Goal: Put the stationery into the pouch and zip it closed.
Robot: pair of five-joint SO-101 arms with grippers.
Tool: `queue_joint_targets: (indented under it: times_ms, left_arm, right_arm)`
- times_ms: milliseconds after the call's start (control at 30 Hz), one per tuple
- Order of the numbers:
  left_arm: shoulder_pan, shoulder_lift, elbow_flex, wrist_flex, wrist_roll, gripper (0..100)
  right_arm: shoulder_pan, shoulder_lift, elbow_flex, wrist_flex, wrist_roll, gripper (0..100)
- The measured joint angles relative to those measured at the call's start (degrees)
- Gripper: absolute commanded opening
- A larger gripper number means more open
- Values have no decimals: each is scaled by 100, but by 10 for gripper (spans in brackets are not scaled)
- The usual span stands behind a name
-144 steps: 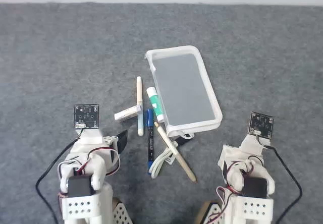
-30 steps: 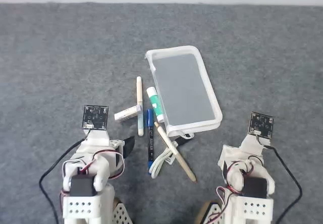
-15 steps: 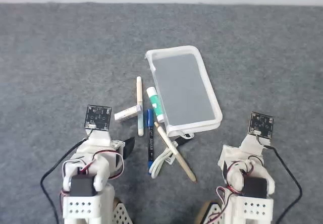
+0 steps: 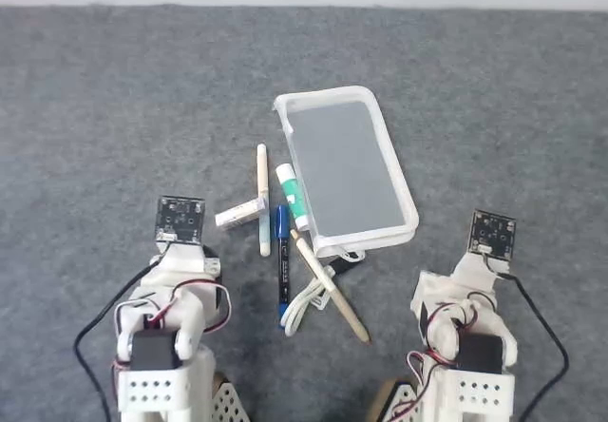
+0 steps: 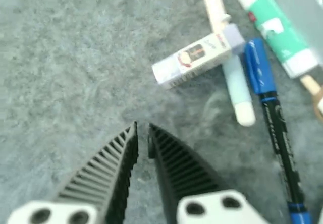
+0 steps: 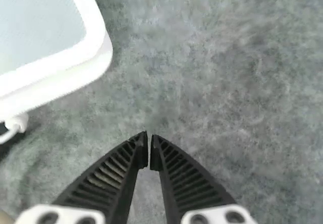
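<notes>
- High view: we see the translucent white zip pouch (image 4: 347,170) lying flat on the grey carpeted counter (image 4: 114,99). It looks to hold nothing, and we cannot tell whether its zip is open. All the stationery lies outside it, on the left arm's side: a cream stick-shaped pen (image 4: 262,189), a small white boxed eraser (image 4: 237,215), a green-and-white glue tube (image 4: 292,196) touching the pouch, a blue-capped black marker (image 4: 281,260) and a beige wooden pencil (image 4: 332,294).
- Left wrist view: the left fingers (image 5: 151,133) are pressed almost together, pinching nothing, low over the counter near the eraser, which lies across the cream pen. We judge the first pickup to be the step in hand. We should spread the fingers before descending and straddle the eraser across its narrow width. Then we lift straight up so the pen it crosses is not dragged along.
- Right wrist view: the right fingers (image 6: 145,141) are pressed together and empty, over bare counter just beside the pouch's corner. We judge them well placed to steady the pouch while it is filled.
</notes>
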Motion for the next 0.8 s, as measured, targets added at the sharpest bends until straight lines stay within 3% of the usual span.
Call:
queue_joint_targets:
  times_ms: [367,700,800]
  left_arm:
    - [-782,0,0,-747,-158,12]
    - [-818,0,0,-1679,-202,12]
    - [-835,0,0,-1688,-202,12]
  right_arm:
    - [360,-9,-1020,-167,185,7]
    - [264,-35,-1987,-536,668,7]
    - [-299,-44,-2233,-545,668,9]
